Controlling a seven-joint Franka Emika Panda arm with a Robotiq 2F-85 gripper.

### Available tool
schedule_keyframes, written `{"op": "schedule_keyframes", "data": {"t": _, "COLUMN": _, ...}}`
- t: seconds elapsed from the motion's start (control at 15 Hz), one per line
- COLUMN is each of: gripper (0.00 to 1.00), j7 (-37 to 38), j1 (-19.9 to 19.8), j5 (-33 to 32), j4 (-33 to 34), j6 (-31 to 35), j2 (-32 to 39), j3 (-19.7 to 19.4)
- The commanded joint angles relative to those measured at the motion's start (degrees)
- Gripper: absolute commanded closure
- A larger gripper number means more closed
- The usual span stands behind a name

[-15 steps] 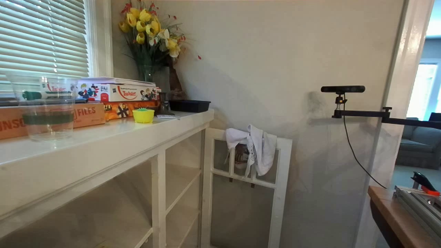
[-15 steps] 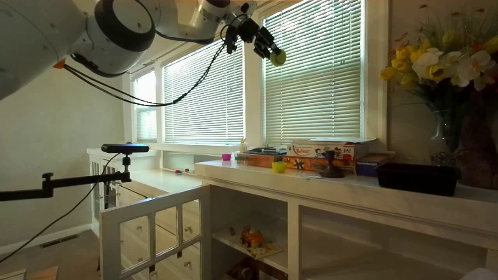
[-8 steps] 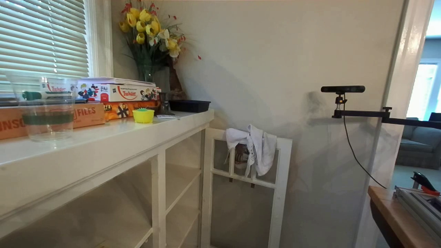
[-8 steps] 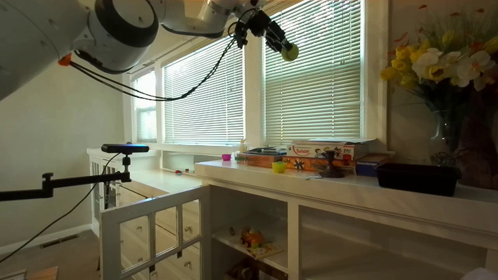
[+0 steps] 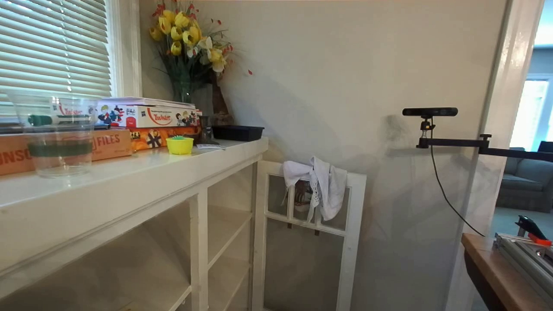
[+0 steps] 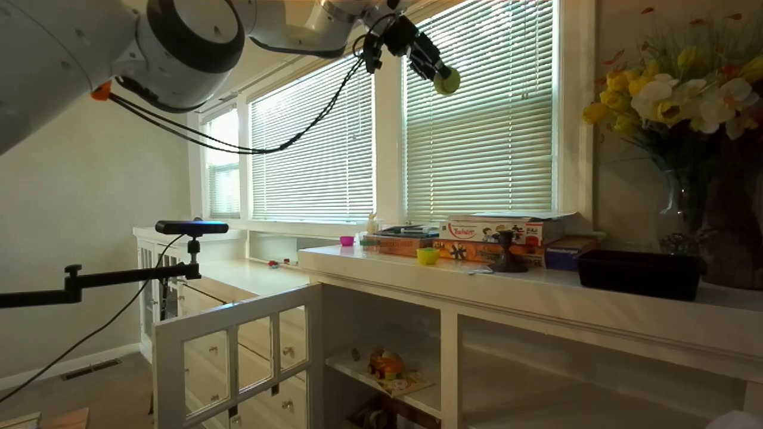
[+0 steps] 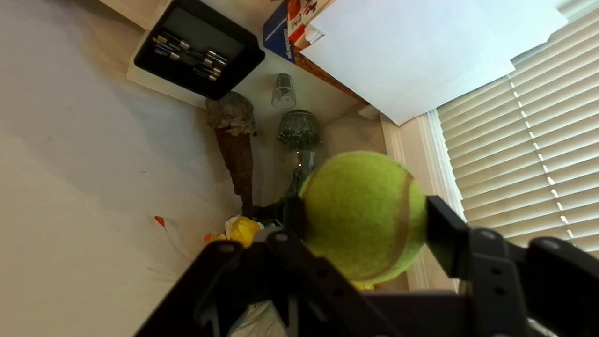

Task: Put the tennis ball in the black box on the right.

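Observation:
The yellow-green tennis ball [image 6: 449,81] is high in front of the window blinds in an exterior view. My gripper [image 6: 440,72] is shut on it. In the wrist view the ball [image 7: 362,210] sits between the two black finger pads, which touch its sides. The black box [image 6: 641,275] stands on the white shelf top, lower and to the right of the ball. It also shows in an exterior view [image 5: 238,133] at the shelf's far end. In the wrist view the box [image 7: 245,65] is at upper left and holds several batteries [image 7: 206,63]. The gripper is out of view in an exterior view.
A flower vase [image 6: 676,208] stands behind the box. Stacked game boxes [image 6: 495,231], a blue box [image 6: 566,253], a dark candlestick [image 6: 506,256] and a yellow cup [image 6: 427,256] stand left of it. A transparent cup [image 5: 62,160] is nearer the camera.
My gripper has moved right with the tennis ball held in it, mostly in the first half second. The box and other things have not moved.

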Motion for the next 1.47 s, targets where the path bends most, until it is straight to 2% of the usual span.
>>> {"op": "schedule_keyframes", "data": {"t": 0.0, "gripper": 0.59, "j7": 1.90, "j1": 0.30, "j5": -0.82, "j4": -0.05, "j6": -1.29, "j2": -0.23, "j3": -0.38}}
{"op": "schedule_keyframes", "data": {"t": 0.27, "gripper": 0.59, "j7": 4.29, "j1": 0.01, "j5": -0.35, "j4": -0.05, "j6": -6.26, "j2": -0.71, "j3": -0.55}}
{"op": "schedule_keyframes", "data": {"t": 0.53, "gripper": 0.59, "j7": 6.62, "j1": -2.85, "j5": 1.07, "j4": -0.02, "j6": -12.55, "j2": -1.92, "j3": -0.14}}
{"op": "schedule_keyframes", "data": {"t": 0.8, "gripper": 0.59, "j7": 7.02, "j1": -10.13, "j5": 4.08, "j4": 0.02, "j6": -16.33, "j2": -3.31, "j3": 0.87}}
{"op": "schedule_keyframes", "data": {"t": 1.0, "gripper": 0.59, "j7": 1.30, "j1": -19.04, "j5": 10.30, "j4": -0.04, "j6": -14.21, "j2": -3.42, "j3": 3.56}}
{"op": "schedule_keyframes", "data": {"t": 1.13, "gripper": 0.59, "j7": -2.34, "j1": -23.58, "j5": 14.11, "j4": -0.21, "j6": -12.34, "j2": -2.72, "j3": 5.10}}
{"op": "schedule_keyframes", "data": {"t": 1.27, "gripper": 0.59, "j7": -4.13, "j1": -26.64, "j5": 17.20, "j4": -0.32, "j6": -10.93, "j2": -2.22, "j3": 6.32}}
{"op": "schedule_keyframes", "data": {"t": 1.4, "gripper": 0.59, "j7": -2.88, "j1": -27.48, "j5": 18.66, "j4": -0.71, "j6": -11.38, "j2": -1.76, "j3": 6.68}}
